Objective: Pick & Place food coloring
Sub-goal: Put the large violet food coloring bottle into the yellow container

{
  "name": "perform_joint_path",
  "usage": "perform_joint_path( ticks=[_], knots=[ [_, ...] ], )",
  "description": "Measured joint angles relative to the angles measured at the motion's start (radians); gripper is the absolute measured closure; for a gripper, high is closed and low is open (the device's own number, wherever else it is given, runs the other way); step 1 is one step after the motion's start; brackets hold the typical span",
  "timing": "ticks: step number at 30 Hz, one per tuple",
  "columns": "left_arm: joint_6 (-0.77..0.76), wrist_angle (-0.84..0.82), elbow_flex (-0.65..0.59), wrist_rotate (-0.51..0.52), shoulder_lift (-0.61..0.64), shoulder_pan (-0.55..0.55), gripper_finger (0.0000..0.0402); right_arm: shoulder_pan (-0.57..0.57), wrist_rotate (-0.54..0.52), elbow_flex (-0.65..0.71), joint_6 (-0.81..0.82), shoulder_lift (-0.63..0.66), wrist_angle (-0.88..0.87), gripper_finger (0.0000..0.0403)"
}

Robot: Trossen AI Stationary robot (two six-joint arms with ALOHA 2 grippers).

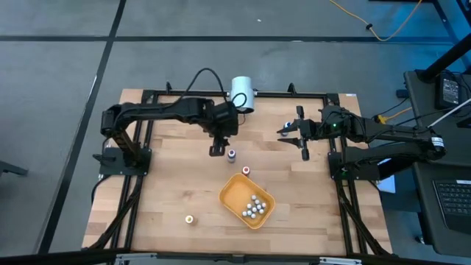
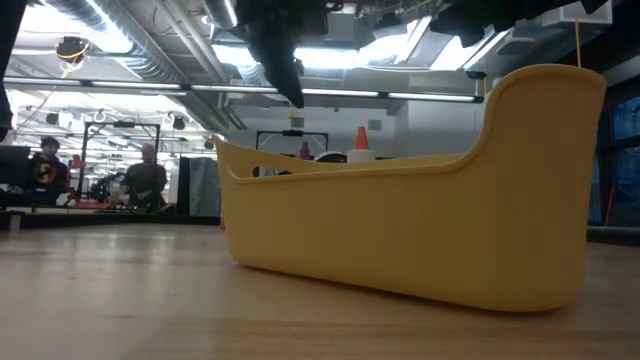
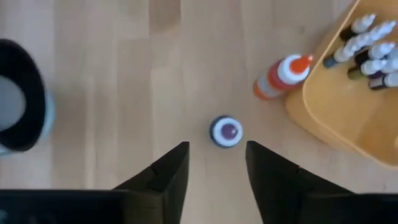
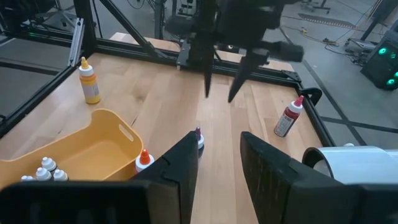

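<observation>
We see grey floor [image 1: 221, 59] around wooden table [image 1: 176, 191], yellow cable [image 1: 383, 29] across it. We note ceiling light strips [image 2: 130, 85], exposed ducts [image 2: 90, 20], two seated people [image 2: 145, 180] behind.

A wooden worktop [image 1: 176, 184] is seen from above. An orange tray [image 1: 234, 193] is set right of its centre, toward five o'clock. A big white cylinder [image 1: 242, 93] is found at twelve o'clock on the far edge.
</observation>
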State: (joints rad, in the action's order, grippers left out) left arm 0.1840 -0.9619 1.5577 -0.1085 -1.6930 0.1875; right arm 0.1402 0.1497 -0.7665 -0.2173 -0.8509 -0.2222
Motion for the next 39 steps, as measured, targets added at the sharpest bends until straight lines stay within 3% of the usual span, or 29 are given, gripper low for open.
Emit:
perform_joint_path(
  ticks=[11,25,39],
  knots=[
    [-0.094,0.177,-0.175,0.03,0.0,-0.034,0.0163,0.0,0.0,0.0,0.0,0.0,0.0,0.028],
    [-0.145,0.345,-0.304,0.069,-0.002,-0.081,0.0159,0.0,0.0,0.0,0.0,0.0,0.0,0.028],
    [-0.134,0.411,-0.308,0.091,-0.103,-0.09,0.0159,0.0,0.001,0.0,0.0,0.0,-0.018,0.028]
  ],
)
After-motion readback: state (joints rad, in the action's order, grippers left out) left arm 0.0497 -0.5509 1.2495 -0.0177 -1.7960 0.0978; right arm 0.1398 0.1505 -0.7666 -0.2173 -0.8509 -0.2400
